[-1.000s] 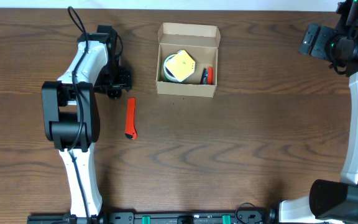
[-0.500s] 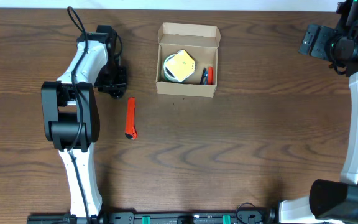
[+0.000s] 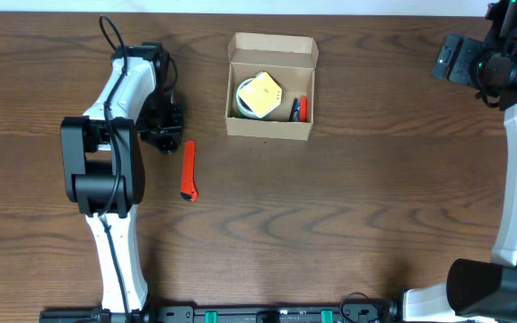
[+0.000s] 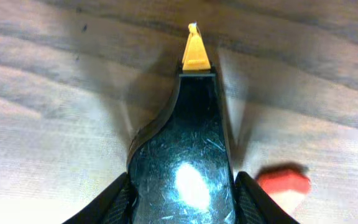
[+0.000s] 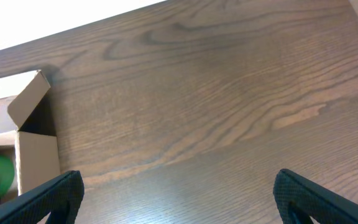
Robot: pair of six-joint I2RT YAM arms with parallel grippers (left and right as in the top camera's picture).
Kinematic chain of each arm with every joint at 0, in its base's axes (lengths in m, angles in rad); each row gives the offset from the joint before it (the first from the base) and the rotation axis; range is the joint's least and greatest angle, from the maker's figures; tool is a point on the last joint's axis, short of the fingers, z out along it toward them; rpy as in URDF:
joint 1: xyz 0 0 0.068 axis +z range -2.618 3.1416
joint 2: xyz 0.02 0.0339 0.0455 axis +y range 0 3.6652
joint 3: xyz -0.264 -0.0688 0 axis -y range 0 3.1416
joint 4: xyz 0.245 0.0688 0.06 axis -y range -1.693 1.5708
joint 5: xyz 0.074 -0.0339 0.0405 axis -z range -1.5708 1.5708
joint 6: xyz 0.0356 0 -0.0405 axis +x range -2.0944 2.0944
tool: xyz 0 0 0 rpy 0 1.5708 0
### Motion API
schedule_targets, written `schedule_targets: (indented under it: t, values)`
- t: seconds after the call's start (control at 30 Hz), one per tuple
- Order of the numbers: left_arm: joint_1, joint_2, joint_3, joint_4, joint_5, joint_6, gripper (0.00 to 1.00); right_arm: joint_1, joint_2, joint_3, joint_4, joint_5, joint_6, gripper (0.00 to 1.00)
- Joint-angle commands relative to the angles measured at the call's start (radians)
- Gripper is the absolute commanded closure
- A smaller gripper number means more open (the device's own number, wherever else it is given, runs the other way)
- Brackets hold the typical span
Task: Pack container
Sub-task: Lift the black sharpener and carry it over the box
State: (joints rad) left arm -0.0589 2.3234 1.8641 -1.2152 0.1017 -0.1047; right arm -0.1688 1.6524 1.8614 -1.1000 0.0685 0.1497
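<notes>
Left end effector (image 3: 166, 126) looks closed on a dark thing with a yellow tip just beside the red box cutter (image 3: 188, 170), so it should keep hold of that dark thing and carry it to the open cardboard box (image 3: 269, 128) mid-tabletop near the far edge.

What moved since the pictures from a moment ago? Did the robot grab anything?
The left gripper slid a little toward the near edge of the table, ending closer to the red cutter. It grabbed a dark thing with a yellow tip and let go of nothing; its jaws are closed on that thing. The red cutter, the cardboard box with the things inside it, and the right gripper stayed where they were.
</notes>
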Motion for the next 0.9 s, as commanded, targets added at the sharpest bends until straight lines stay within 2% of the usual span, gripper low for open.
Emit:
schedule_targets:
  t: [0.0, 0.37, 0.53, 0.67, 0.87]
  values:
    - [0.004, 0.006, 0.1, -0.045, 0.004, -0.008, 0.94, -0.007, 0.005, -0.007, 0.0, 0.01, 0.002, 0.01]
    - [-0.052, -0.002, 0.512, -0.338, 0.03, -0.031, 0.95, -0.007, 0.005, -0.007, 0.0, 0.01, 0.002, 0.01]
    - [-0.19, -0.002, 0.73, -0.448, -0.002, -0.031, 0.94, -0.007, 0.005, -0.007, 0.0, 0.01, 0.002, 0.01]
    - [-0.336, -0.002, 0.859, -0.472, -0.055, -0.068, 0.94, -0.007, 0.005, -0.007, 0.0, 0.01, 0.002, 0.01]
    - [-0.534, 0.002, 0.885, -0.415, -0.151, -0.142, 0.94, -0.007, 0.005, -0.007, 0.0, 0.01, 0.002, 0.01]
